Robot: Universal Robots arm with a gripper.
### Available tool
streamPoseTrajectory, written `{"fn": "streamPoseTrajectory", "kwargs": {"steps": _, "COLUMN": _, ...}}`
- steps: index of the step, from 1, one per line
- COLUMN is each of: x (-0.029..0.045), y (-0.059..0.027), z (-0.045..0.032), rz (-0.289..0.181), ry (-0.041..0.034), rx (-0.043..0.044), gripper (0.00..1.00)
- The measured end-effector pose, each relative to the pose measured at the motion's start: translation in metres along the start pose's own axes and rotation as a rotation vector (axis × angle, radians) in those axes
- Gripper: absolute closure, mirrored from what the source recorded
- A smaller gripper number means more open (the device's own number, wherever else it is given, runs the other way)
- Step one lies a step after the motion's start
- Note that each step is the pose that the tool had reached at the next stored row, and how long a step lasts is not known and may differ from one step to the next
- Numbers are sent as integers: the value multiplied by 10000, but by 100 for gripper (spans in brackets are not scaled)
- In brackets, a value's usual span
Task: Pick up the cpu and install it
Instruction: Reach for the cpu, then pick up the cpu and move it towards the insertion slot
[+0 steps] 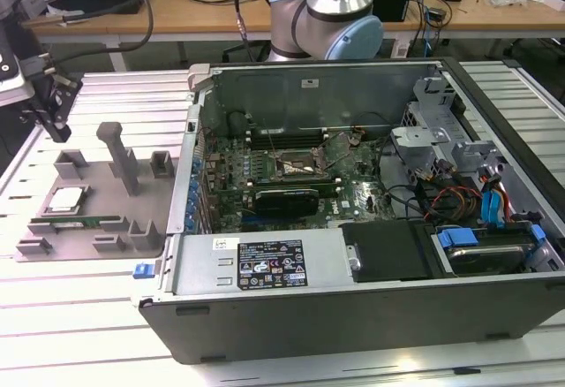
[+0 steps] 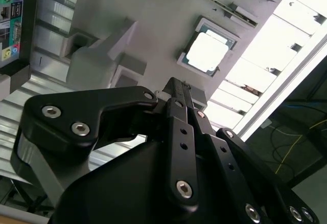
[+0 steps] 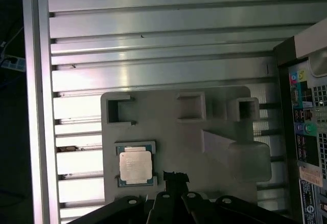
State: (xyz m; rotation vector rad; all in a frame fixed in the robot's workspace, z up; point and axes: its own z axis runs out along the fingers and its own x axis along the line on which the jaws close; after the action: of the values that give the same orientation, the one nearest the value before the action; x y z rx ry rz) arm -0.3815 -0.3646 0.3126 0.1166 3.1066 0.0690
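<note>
Closest in both wrist views: black jointed metal gripper (image 2: pixel 176 86), fingertips pressed together, clasping nothing. Hangs above grey plastic tray with upright blocks (image 3: pixel 214 111), tip offset to one side of small flat square cpu with shiny silver top (image 3: pixel 135 165), lying flat in its tray recess, well apart from open dark metal computer case (image 1: pixel 353 316). Looks like the approach stage of the pick-up, chip not yet touched. Likely calls for parting the fingers and centring over the chip before descending.
</note>
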Motion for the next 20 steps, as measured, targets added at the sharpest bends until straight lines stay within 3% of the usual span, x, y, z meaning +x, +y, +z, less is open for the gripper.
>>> {"fn": "streamPoseTrajectory", "kwargs": {"steps": 12, "x": 11, "y": -1, "z": 13, "rz": 1, "ry": -4, "rx": -3, "gripper": 89}}
{"fn": "streamPoseTrajectory", "kwargs": {"steps": 20, "x": 75, "y": -8, "z": 51, "rz": 1, "ry": 0, "rx": 0, "gripper": 89}}
